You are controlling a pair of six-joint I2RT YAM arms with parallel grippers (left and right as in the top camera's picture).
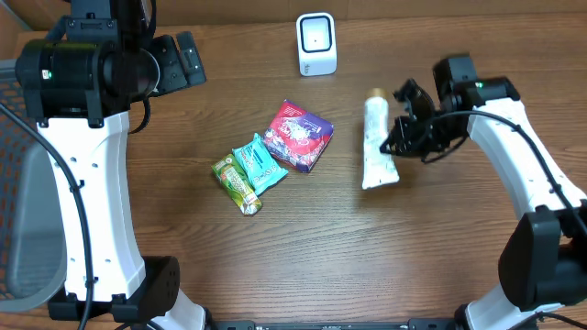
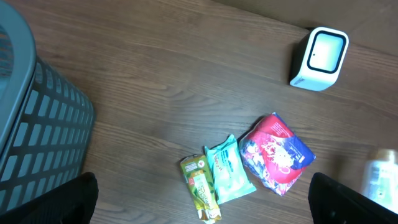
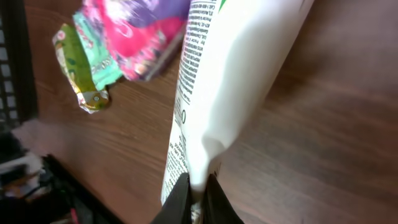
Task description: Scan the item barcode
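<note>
On the table (image 1: 367, 266), the barcode scanner (image 1: 316, 44) stands at the far middle. The tube (image 1: 376, 137) is nearer, to its right, held up in the right gripper. Left of the tube, three packets touch in a row: large pouch (image 1: 298, 136) farthest, flat packet (image 1: 259, 163) next, slim packet (image 1: 237, 185) nearest and leftmost. A basket (image 2: 37, 124) stands at the left edge.
</note>
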